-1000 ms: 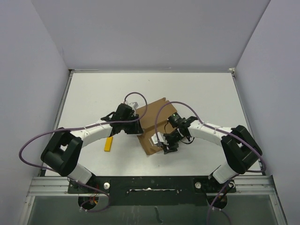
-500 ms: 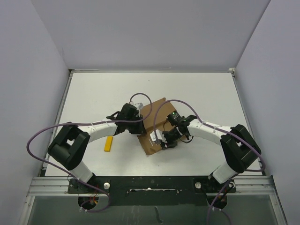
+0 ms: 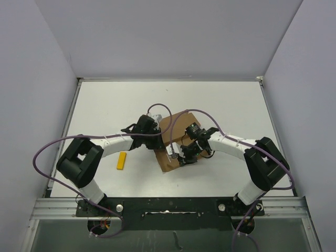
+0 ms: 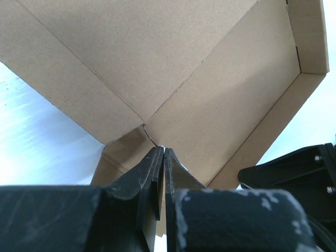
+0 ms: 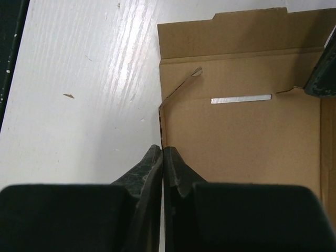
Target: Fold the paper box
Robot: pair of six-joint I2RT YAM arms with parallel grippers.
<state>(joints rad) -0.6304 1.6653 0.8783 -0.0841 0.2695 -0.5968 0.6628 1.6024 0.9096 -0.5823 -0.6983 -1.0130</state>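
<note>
White table (image 3: 105, 105), paper box (image 3: 167, 164) at its middle between two arms.
Part-folded, the brown box lies open, walls raised. The right gripper (image 5: 162, 149) is clenched on the upright edge of a side wall. The left gripper (image 4: 164, 151) is pinched closed at a flap's corner; whether cardboard is caught, I cannot tell. A yellow bar (image 3: 122, 160) lies left of the box.

No readable text, label, brand, number or sign anywhere. Plain brown cardboard on the paper box (image 3: 169, 127) (image 4: 210, 79) (image 5: 236, 131), inside and out; bare white on the table (image 3: 105, 105).
</note>
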